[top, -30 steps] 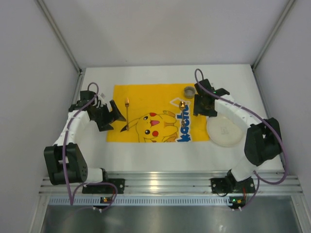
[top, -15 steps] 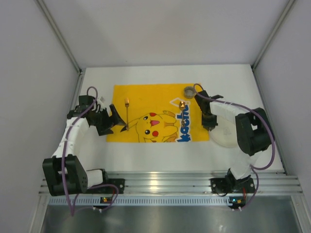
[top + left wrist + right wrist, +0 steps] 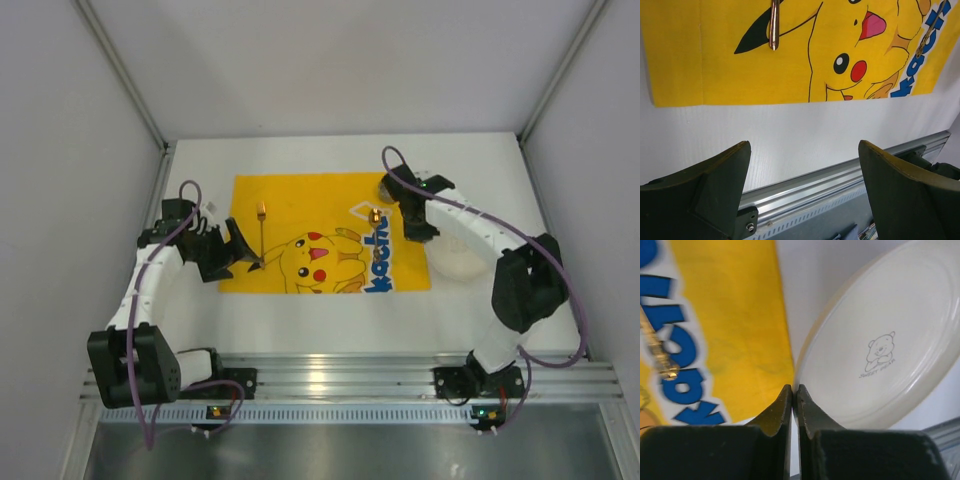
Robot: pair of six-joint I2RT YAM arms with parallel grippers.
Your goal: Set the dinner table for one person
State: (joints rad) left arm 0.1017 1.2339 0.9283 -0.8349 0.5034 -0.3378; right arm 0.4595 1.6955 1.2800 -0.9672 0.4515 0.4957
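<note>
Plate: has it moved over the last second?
Yes. The plate has shifted away from the rail: its near rim no longer passes the yellow mat's near edge.

The end effector (image 3: 804, 146) is held wide open over the tabletop (image 3: 715, 131); a copper utensil (image 3: 774, 27) is seen on the yellow mat (image 3: 700, 60).

The bench (image 3: 320, 320) is matte white, its rail (image 3: 340, 372) ribbed silver. The mat (image 3: 300, 195) is bright yellow, printed with a yellow cartoon creature, red cheeks, black ear tips, blue lettering. Ahead of the dark right tool (image 3: 794, 389), the plate (image 3: 890, 340) is cream with a grey bear outline.
</note>
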